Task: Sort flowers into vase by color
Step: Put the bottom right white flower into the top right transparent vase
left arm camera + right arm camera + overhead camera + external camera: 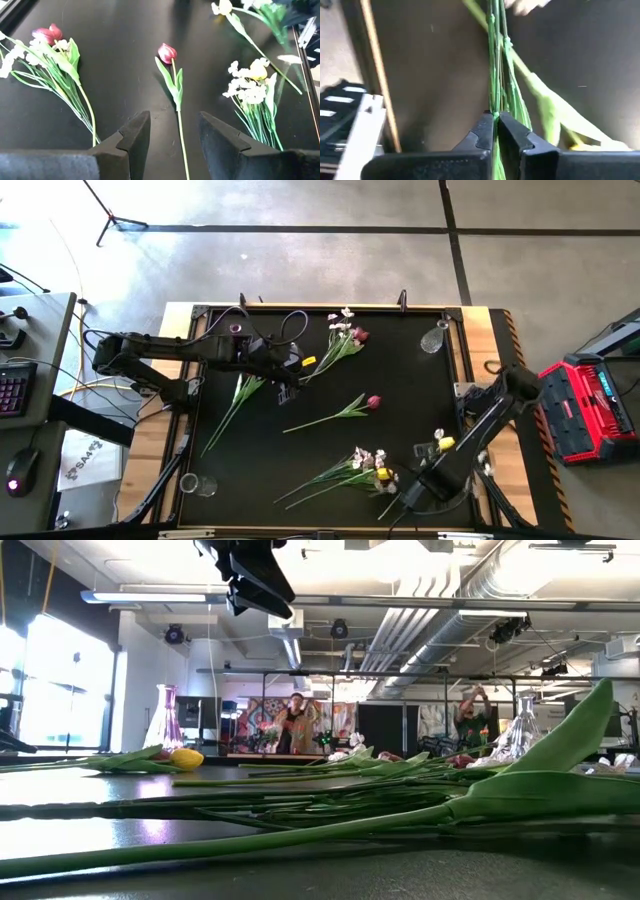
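Flowers lie in groups on the black table. A bunch of white blossoms with a dark red tulip lies toward the far edge. A single red tulip lies mid-table. Near the near edge is a bunch of white blossoms with a yellow tulip. A leafy stem lies at the left. My left gripper hovers open above the table, with the red tulip's stem showing between its fingers. My right gripper is shut on thin green stems at the near edge. My right gripper pinches several thin green stems between its two fingertips. The stems run on ahead of the fingers toward a blurred white blossom, with a broad pale green leaf beside them. Whether they are lifted off the table does not show.
A clear glass vase sits at the far right, a dark vase at the far left, and a glass at the near left. A yellow head shows by the right arm. People stand in the room beyond the table.
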`<state>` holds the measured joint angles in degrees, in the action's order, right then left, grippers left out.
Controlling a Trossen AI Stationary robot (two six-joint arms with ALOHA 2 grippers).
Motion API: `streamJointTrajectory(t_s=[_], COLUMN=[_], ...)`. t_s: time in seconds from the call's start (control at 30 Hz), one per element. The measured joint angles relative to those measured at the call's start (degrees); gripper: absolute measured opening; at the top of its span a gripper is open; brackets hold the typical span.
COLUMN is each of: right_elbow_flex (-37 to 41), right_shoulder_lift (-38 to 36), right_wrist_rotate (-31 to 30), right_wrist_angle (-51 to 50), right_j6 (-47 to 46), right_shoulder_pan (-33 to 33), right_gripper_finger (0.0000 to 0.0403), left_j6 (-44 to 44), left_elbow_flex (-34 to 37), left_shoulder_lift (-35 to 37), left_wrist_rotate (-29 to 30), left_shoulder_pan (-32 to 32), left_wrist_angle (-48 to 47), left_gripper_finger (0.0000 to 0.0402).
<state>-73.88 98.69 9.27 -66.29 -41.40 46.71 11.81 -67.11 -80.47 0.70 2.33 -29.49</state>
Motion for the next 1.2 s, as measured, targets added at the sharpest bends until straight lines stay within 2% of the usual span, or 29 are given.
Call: streamJointTrajectory(t_s=[0.1,0.17,0.33,0.47,0.57,0.87,1.03,1.2], right_elbow_flex=[-6.5,-10.7,-18.7,-22.1,-23.7,-23.9,-23.9,-23.9], right_shoulder_lift=[-1.5,-1.7,-1.7,-1.6,-0.7,0.0,0.0,0.0], right_wrist_rotate=[0.5,-1.5,-16.6,-26.8,-31.8,-39.6,-41.6,-43.4], right_wrist_angle=[-5.1,-10.6,-23.3,-23.7,-23.7,-21.9,-18.4,-15.1], right_j6=[1.6,3.5,9.8,20.3,28.8,42.9,48.0,50.9], right_shoulder_pan=[-2.5,-4.3,-10.0,-15.6,-19.8,-30.1,-32.8,-33.7], right_gripper_finger=[0.0002,0.0001,0.0001,0.0000,0.0000,0.0000,0.0000,0.0000], left_j6=[0.0,0.1,2.0,6.7,10.8,13.1,15.1,15.1], left_elbow_flex=[0.0,0.0,0.0,0.0,0.0,-0.1,0.0,0.0], left_shoulder_lift=[0.0,0.0,0.0,-0.2,-0.4,-2.3,-7.1,-9.9], left_wrist_rotate=[-1.8,-4.2,-14.6,-23.0,-28.7,-32.0,-32.1,-33.2], left_shoulder_pan=[0.0,0.0,0.0,0.7,2.3,4.4,4.4,4.8], left_wrist_angle=[1.3,3.2,11.7,19.2,22.3,24.4,24.2,25.9], left_gripper_finger=[0.0151,0.0151,0.0151,0.0151,0.0151,0.0151,0.0157,0.0179])
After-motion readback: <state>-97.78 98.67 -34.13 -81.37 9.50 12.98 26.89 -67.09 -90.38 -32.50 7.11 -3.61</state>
